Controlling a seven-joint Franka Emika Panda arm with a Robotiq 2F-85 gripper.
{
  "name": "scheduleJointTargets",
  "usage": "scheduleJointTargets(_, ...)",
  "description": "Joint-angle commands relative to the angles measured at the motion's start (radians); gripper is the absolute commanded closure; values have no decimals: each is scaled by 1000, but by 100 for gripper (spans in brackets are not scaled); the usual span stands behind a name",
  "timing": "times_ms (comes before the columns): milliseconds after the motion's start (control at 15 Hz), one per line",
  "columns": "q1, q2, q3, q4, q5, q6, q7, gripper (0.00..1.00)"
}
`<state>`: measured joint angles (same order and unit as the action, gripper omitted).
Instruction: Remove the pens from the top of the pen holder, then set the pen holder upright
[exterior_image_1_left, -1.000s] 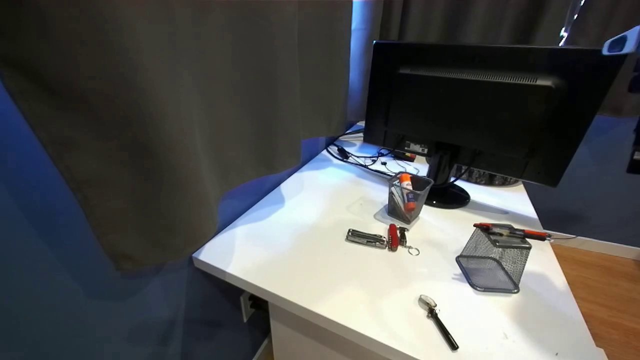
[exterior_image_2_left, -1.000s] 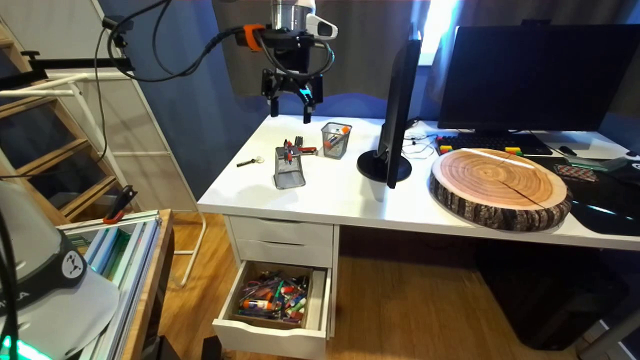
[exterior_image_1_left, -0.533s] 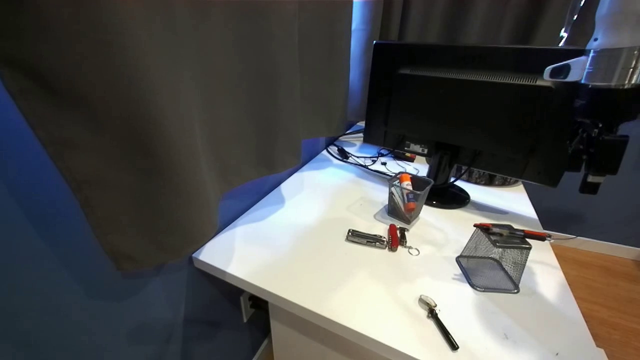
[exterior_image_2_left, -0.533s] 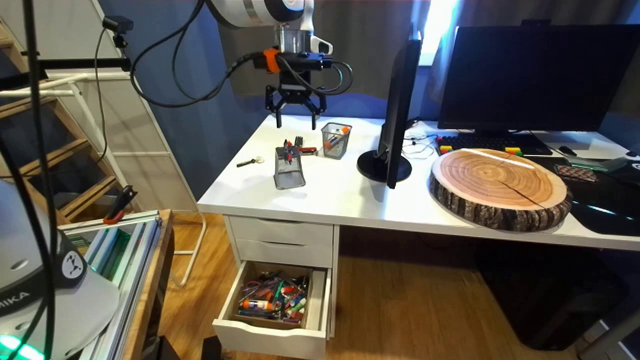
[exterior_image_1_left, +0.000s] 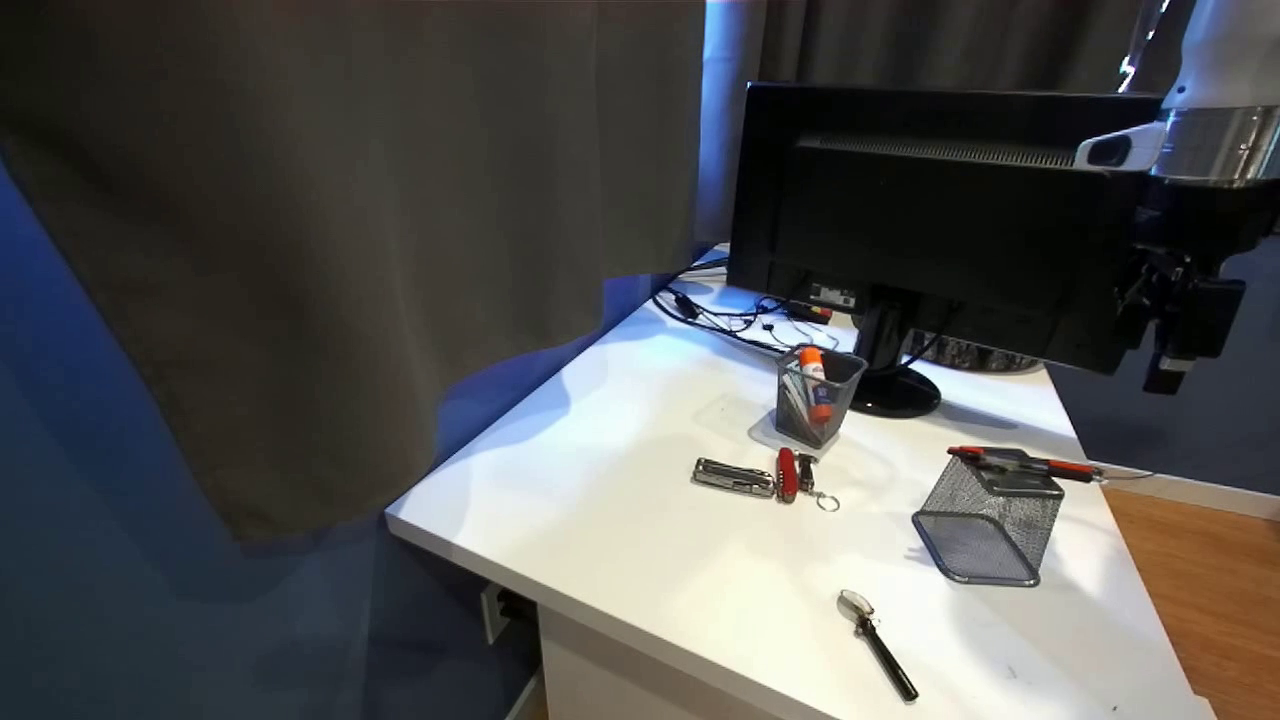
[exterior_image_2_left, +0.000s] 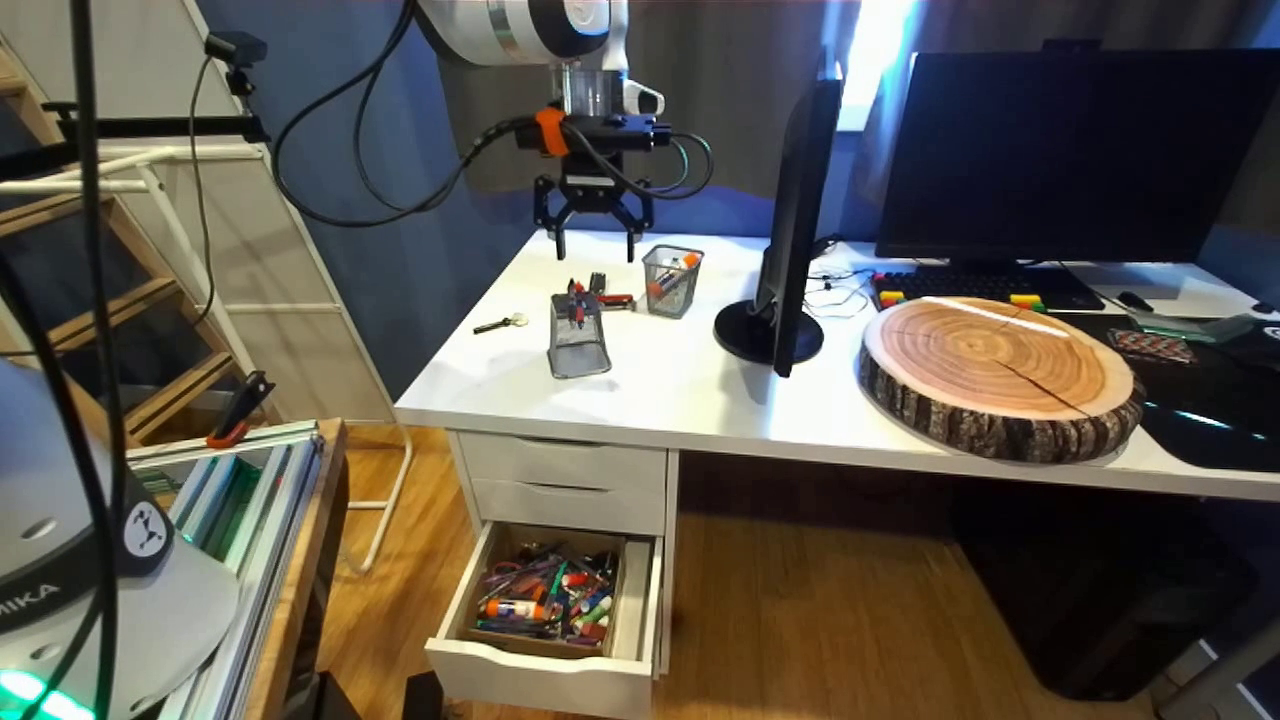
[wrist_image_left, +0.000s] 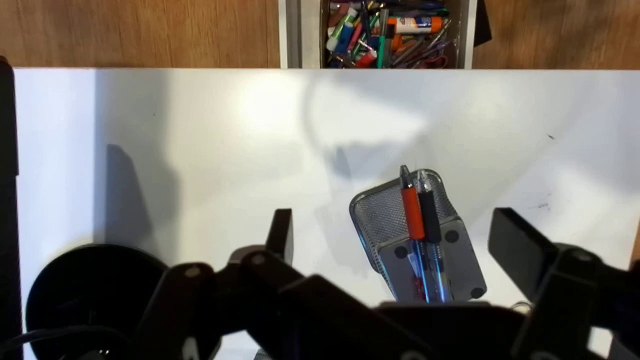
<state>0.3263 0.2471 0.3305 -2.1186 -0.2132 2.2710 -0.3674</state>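
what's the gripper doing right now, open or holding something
Gripper: open, jaws wide apart, holding nothing; the pens lie on the pen holder below.

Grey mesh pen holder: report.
Black two-fingered hand open. Holder upside down on white desk. Blocking: slim red-gripped pen, slim black-gripped pen on top.

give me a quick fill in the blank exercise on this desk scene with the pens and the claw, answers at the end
Bottom facing up, the pen holder stands ____ on the desk.
The pens lie on ____ of it, not inside it.
The claw hangs over the desk with its jaws ____, gripping nothing.
The bark-edged round slab is made of ____.
Missing words: upside down; top; open; wood
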Motion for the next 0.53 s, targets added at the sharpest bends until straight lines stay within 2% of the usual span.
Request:
scheduleJointTargets(0,-38,23,49,-16,146,138,-135,0)
scheduleJointTargets(200,-75,56,106,-23,297,219,-300,0)
scheduleJointTargets(467,-90,91,132,-36,340,269,-400,0)
